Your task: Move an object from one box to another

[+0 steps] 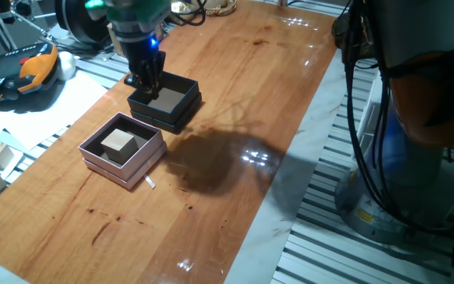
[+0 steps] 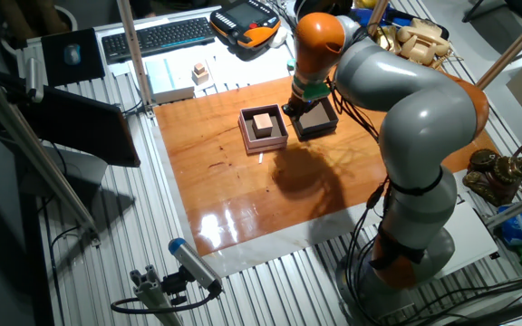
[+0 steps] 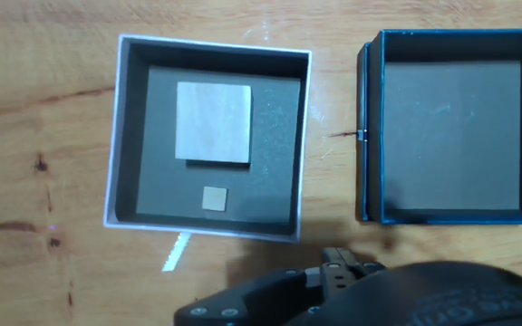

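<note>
the small cube (image 3: 214, 198) lies inside the pink box (image 3: 114, 181), near a bigger pale block (image 3: 213, 122). the gripper (image 1: 150, 77) hangs over the black box (image 1: 181, 110); its jaws are shut.

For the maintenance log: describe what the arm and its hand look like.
The arm has bulky rounded silver-grey segments joined by orange bands, with black cables trailing down near its base. The hand is black with dark fingers, topped by a glowing blue light and a green one above it.
</note>
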Controlling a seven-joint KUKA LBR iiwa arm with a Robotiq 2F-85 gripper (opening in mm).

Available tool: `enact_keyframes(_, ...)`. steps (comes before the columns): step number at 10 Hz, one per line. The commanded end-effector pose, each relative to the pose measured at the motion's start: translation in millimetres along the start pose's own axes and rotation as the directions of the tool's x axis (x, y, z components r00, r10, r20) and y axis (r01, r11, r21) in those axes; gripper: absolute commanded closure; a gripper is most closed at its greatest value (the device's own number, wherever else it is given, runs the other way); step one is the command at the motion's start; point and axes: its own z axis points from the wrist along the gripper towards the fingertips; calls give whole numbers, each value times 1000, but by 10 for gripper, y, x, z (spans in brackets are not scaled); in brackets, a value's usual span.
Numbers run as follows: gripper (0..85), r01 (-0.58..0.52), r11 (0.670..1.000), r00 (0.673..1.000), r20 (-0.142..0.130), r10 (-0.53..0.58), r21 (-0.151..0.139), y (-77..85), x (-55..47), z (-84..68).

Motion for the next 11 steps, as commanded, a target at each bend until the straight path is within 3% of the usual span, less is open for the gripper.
enact_keyframes(1, 850, -5, 1000, 1000, -4, 5, -17, -1, -10, 24)
enact_keyframes(3, 850, -11, 1000, 1000, 7, 11, -2, 1, -19, 137)
enact_keyframes(4, 850, -13, 1000, 1000, 7, 13, -22, 4, -20, 131)
enact_keyframes(6, 850, -9, 1000, 1000, 4, 10, -22, 12, -20, 78)
enact_keyframes(9, 850, -13, 998, 1000, 7, 13, -59, 12, -17, 78)
enact_keyframes(11, 850, 3, 999, 1000, -8, -3, -47, 12, -17, 78)
